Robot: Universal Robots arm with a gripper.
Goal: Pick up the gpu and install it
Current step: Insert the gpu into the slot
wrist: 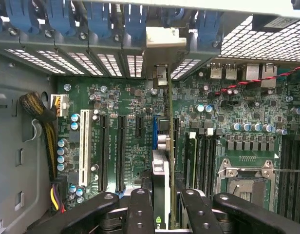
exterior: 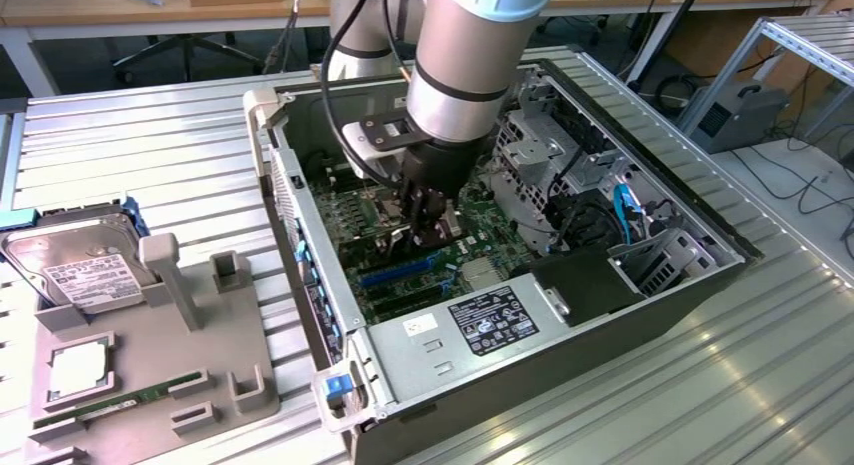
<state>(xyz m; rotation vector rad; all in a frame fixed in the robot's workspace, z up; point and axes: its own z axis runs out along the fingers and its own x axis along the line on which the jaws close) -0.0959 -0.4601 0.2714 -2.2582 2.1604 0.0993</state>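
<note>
Nearest the wrist camera, the black fingers [wrist: 140,209] of the gripper [wrist: 162,214] are seen pressed against both faces of the gpu [wrist: 159,180], which is pinched edge-on between them. The near end of the card is cut off by the frame. It is held upright over the blue slot [wrist: 154,131] of the motherboard [wrist: 125,97]. Whether its edge has entered that slot cannot be told. Beyond it, its pale bracket end is partly lost against the perforated slot covers [wrist: 91,61].

In the exterior view, a grey holder [exterior: 214,385] lies at about eight o'clock from the open computer case [exterior: 641,305], carrying a hard drive [exterior: 83,270] and a memory stick [exterior: 127,400]. The arm [exterior: 467,75] reaches down into the case at twelve o'clock, and there the card is mostly hidden behind the gripper.
</note>
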